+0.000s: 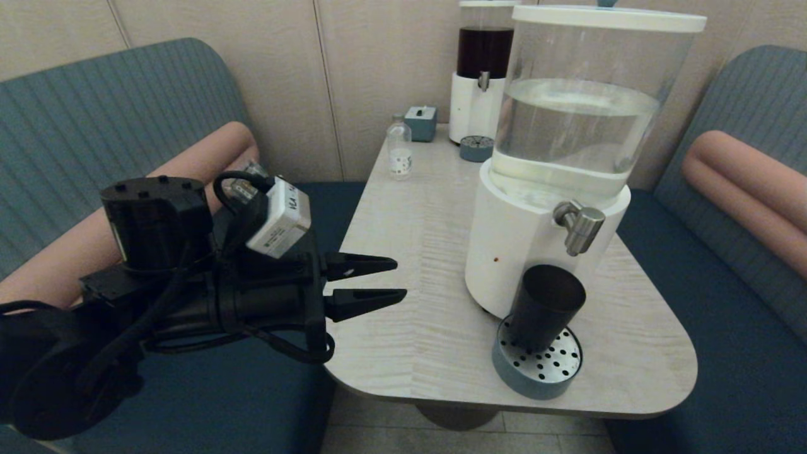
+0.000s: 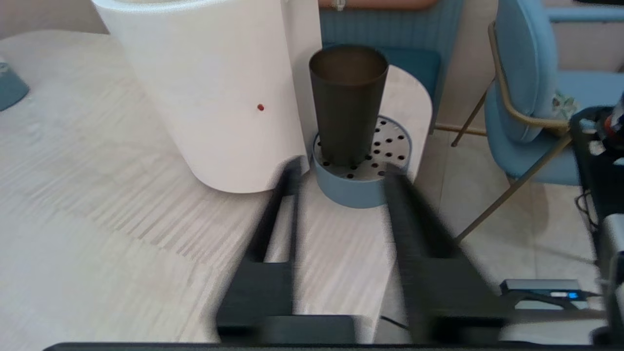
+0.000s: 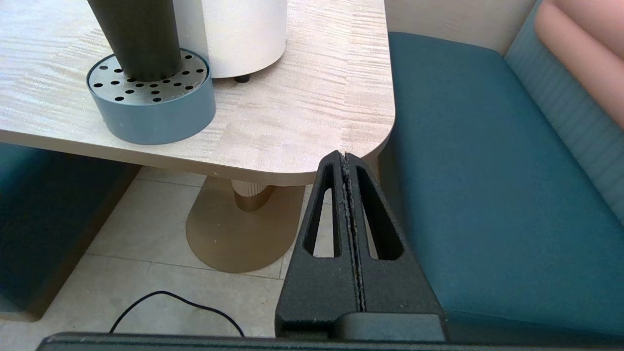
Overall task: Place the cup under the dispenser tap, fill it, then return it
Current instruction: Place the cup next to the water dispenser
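Left pincer (image 1: 397,279), released and empty, is held over the table's (image 1: 410,252) left edge, well apart from the cup (image 1: 545,306). Largest is the white-based water dispenser (image 1: 536,239); its dispenser tap (image 1: 579,226) projects above the cup, which stands upright on the perforated drip tray (image 1: 539,372). Right pincer (image 3: 345,163) is clenched beside the table corner.

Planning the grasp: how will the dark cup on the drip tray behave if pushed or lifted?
The cup is tall with a narrow base, so a high sideways push would probably tip it. Its walls look smooth and tapered, so it may slip downward in a loose grip. It looks like stiff, light plastic.
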